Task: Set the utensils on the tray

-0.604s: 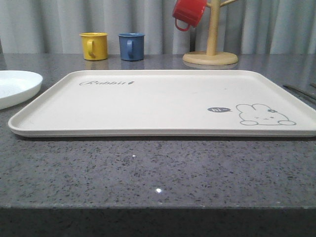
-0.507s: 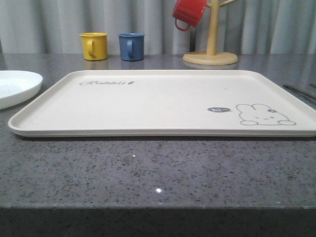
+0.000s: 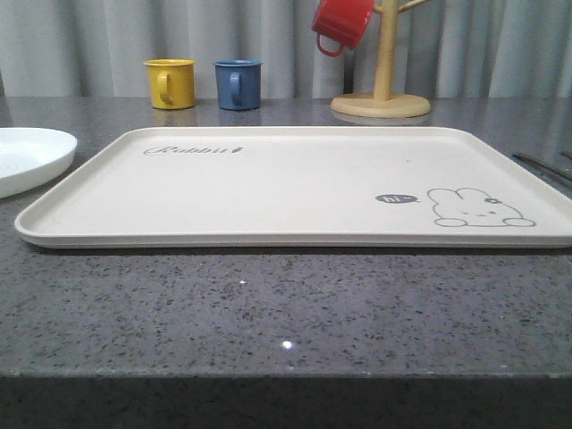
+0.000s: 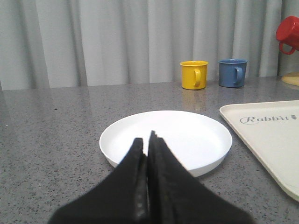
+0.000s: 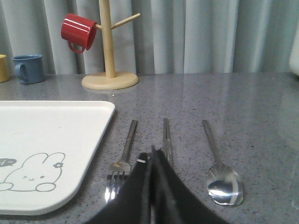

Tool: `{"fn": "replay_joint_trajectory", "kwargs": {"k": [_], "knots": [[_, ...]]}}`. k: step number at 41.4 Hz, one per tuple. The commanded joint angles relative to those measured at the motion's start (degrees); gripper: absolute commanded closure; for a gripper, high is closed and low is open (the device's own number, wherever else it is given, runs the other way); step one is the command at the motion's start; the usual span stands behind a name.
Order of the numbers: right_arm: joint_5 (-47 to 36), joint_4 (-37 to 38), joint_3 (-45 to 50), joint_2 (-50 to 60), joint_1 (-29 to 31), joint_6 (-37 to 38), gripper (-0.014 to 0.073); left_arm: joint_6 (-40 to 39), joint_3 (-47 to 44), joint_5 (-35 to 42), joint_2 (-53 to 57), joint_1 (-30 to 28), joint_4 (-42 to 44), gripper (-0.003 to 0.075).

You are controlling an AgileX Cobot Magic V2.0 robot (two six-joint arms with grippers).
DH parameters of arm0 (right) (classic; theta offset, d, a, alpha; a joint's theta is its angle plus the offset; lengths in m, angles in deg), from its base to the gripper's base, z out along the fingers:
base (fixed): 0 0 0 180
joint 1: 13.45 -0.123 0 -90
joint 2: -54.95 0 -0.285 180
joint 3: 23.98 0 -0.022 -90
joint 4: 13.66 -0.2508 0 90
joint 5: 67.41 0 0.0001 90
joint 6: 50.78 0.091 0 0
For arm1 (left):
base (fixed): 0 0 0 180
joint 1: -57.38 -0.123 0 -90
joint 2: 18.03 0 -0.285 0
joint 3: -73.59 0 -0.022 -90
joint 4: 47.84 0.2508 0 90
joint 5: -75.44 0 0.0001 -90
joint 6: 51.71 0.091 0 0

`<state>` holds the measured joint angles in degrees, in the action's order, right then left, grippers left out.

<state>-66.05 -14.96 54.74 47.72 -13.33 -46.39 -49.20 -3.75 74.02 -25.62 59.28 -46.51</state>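
Spanning the middle of the front view, the cream rabbit tray (image 3: 295, 183) lies flat on the speckled grey counter (image 3: 286, 308), its "Rabbit" script at upper left and the drawn rabbit at lower right. A white plate (image 3: 27, 156) sits at the left edge, just beside the tray. Behind the tray stand a yellow mug (image 3: 170, 83) and a blue mug (image 3: 238, 84), and to their right a wooden mug tree (image 3: 382, 85) with a red mug (image 3: 340, 24) hanging from it. Thin dark utensil handles show at the far right edge.

From the left wrist view, the left pincer (image 4: 147, 140) sits at bottom centre with its black jaws pressed together and nothing between them. Beyond its tips lies the white plate, and a corner of the tray occupies the lower right.

From the right wrist view, the right pincer (image 5: 152, 156) is at bottom centre, jaws closed together and holding nothing. On the counter around its tips lie a fork (image 5: 122, 161) to the left, a knife just behind, and a spoon (image 5: 219, 168) to the right, all parallel and off the tray, which fills the lower left.
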Motion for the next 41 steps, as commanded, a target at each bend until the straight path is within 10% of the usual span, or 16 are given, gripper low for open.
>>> {"fn": "replay_joint_trajectory", "kwargs": {"k": [1, 16, 32, 41], "knots": [[-4.7, -0.1, 0.1, 1.0, 0.4, -0.3, 0.0661, -0.5, -1.1, 4.8, 1.1, -0.2, 0.0, 0.074], [-2.0, -1.0, -4.2, 1.0, 0.4, -0.2, 0.0661, -0.5, 2.4, 9.0, 1.1, -0.2, -2.4, 0.074], [22.5, 0.5, -36.3, -15.1, 0.4, -0.3, 0.0661, -0.5, 38.5, -19.6, -16.6, -0.2, -1.8, 0.074], [29.8, 0.5, -38.4, -26.5, 0.4, -0.3, 0.0661, -0.5, 39.8, -23.7, -26.6, -0.2, -1.8, 0.074]]}}
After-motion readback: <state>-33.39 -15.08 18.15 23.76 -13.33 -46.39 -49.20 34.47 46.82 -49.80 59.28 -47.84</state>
